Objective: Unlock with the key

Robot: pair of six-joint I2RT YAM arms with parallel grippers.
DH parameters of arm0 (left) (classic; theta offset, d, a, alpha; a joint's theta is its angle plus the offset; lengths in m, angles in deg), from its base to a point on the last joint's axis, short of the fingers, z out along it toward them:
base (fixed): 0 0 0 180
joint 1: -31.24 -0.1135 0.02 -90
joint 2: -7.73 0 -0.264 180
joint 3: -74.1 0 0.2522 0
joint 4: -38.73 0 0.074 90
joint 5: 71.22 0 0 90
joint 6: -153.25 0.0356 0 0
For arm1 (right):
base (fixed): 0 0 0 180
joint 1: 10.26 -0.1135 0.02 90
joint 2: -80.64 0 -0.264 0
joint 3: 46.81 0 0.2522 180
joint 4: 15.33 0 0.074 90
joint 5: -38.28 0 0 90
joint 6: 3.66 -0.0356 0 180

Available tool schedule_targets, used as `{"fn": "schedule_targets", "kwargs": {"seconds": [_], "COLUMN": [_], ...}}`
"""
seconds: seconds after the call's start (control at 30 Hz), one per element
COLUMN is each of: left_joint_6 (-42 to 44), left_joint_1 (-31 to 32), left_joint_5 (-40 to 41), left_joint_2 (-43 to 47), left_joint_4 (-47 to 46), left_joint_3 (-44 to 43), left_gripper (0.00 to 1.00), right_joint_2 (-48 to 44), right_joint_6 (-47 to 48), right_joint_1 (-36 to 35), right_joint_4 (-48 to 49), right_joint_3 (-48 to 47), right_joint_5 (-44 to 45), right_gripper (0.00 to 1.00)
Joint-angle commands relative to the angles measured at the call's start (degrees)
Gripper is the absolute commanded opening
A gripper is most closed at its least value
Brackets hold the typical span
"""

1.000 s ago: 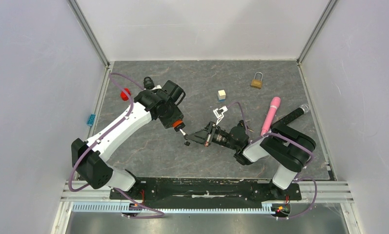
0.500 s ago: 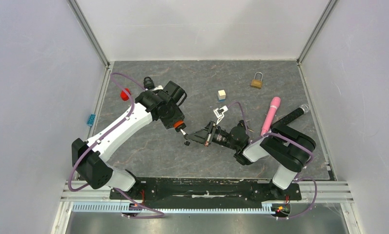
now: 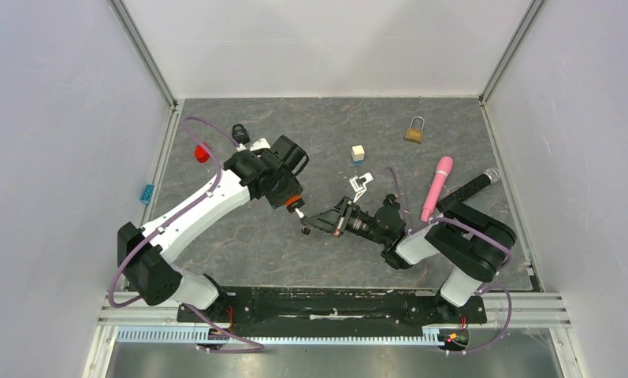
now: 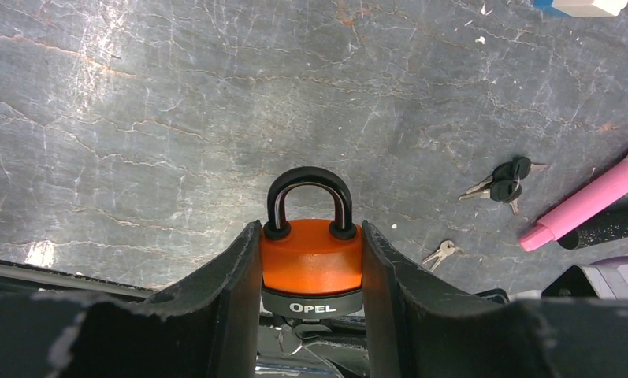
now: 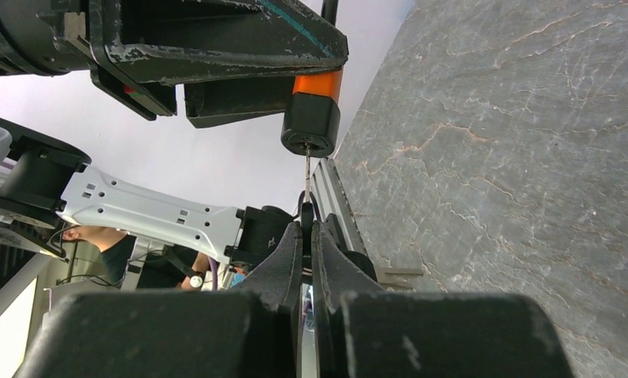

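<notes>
Above the middle of the grey marbled tabletop [image 3: 239, 244], the left fingers [image 4: 232, 283] clamp an orange, black-shackled padlock [image 4: 311, 256] by its sides while the right fingers [image 5: 287, 260] pinch a thin metal key [image 5: 306, 177] whose tip meets the keyhole in its black base.

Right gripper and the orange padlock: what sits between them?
Only the key, its blade running from the right gripper up to the keyhole of the orange padlock; right wrist view.

Bare worktop [image 4: 137, 118] stretches ahead of the left end effector [image 4: 310, 236], with black keys [image 4: 501, 179] and a pink marker [image 4: 586, 198] (black pen [image 4: 610, 228] alongside) cluttering one side.
</notes>
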Motion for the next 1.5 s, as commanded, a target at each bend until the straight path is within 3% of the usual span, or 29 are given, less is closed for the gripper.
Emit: {"fn": "schedule_targets", "kwargs": {"seconds": [0.0,0.27,0.5,0.77,1.0,1.47], "left_joint_6": [-5.7,-10.9,-14.8,-16.7,-19.9,-16.9], "left_joint_1": [3.6,8.6,11.1,12.1,12.2,13.1], "left_joint_5": [1.4,4.7,4.2,3.8,4.5,3.7], "left_joint_2": [1.6,2.7,3.0,4.5,6.5,6.2], "left_joint_4": [-2.3,-3.2,-4.6,-5.3,-5.6,-10.0], "left_joint_3": [0.7,2.6,3.7,5.8,6.8,6.7], "left_gripper": [0.08,0.08,0.08,0.08,0.08,0.07], "right_joint_2": [-3.5,-4.6,-5.1,-4.8,-5.5,-2.6], "right_joint_6": [2.3,4.9,9.6,10.6,12.9,12.0], "right_joint_1": [0.4,0.4,0.4,1.4,1.5,3.7], "right_joint_4": [-0.1,-1.9,3.1,8.6,6.6,11.2], "right_joint_3": [0.7,0.6,2.3,3.2,1.5,-1.3], "right_joint_5": [4.9,6.3,8.8,10.2,10.5,8.3], "right_gripper": [0.00,0.00,0.00,0.00,0.00,0.00]}}
